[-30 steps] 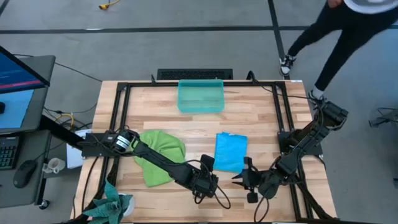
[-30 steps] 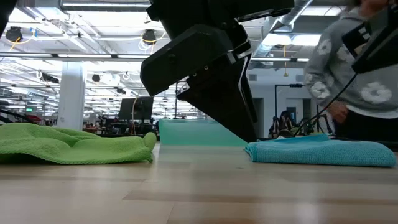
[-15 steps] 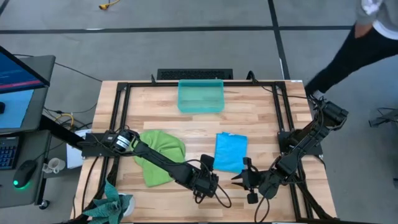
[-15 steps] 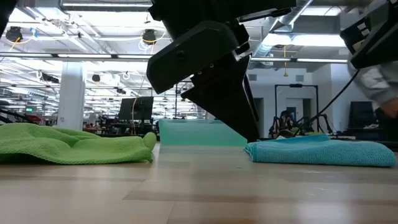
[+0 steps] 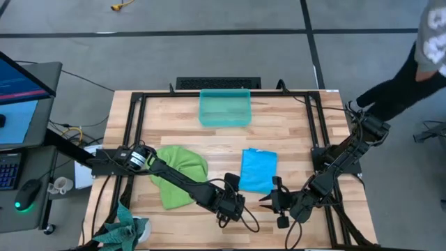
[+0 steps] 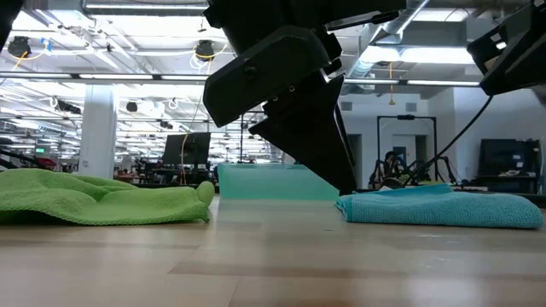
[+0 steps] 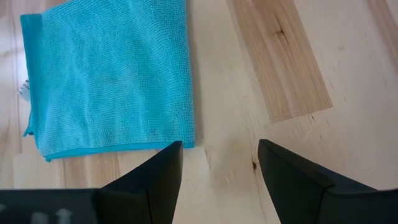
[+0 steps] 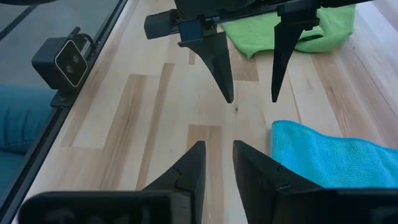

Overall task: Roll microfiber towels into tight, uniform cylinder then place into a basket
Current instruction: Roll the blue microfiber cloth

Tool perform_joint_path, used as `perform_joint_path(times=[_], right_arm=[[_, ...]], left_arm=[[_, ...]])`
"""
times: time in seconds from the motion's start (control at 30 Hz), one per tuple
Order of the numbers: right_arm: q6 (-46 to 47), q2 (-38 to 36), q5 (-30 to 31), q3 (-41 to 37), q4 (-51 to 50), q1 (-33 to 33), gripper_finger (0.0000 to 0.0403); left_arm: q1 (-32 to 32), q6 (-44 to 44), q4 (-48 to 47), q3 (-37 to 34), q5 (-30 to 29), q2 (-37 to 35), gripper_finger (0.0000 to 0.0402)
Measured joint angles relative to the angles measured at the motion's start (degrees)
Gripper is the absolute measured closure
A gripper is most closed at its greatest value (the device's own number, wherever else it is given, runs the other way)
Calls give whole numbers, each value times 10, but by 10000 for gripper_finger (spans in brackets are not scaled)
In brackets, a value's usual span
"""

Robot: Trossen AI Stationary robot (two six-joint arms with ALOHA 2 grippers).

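Observation:
The blue towel (image 5: 258, 169) lies flat, folded to a narrow rectangle, on the table right of centre. The green towel (image 5: 180, 174) lies crumpled to its left, partly under my left arm. The teal basket (image 5: 224, 107) stands at the far edge. My left gripper (image 7: 219, 152) is open over bare wood just off the blue towel's near left corner (image 7: 186, 140), with nothing between its fingers. My right gripper (image 8: 217, 149) hovers low near the front edge, facing the left gripper (image 8: 249, 96). It is open by a narrow gap and holds nothing.
A dark teal cloth (image 5: 125, 230) hangs at the table's near left corner. The low camera (image 8: 68, 62) sits at the table's front rim. A black frame (image 5: 132, 139) runs around the table. A person (image 5: 411, 77) stands beyond the far right corner.
Both arms and both towels have kept still. Only the person beyond the far right corner has walked farther to the right.

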Motion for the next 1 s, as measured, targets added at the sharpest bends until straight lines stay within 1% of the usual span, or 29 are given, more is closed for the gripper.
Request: perform_joint_path(times=[0.27,0.4,1.0], right_arm=[[0,0,0,0,0,0,262],[0,0,0,0,0,0,252],[7,0,-1,0,-2,0,247]], left_arm=[[0,-8,0,0,0,0,198],[0,-8,0,0,0,0,198],[0,-13,-5,0,0,0,198]])
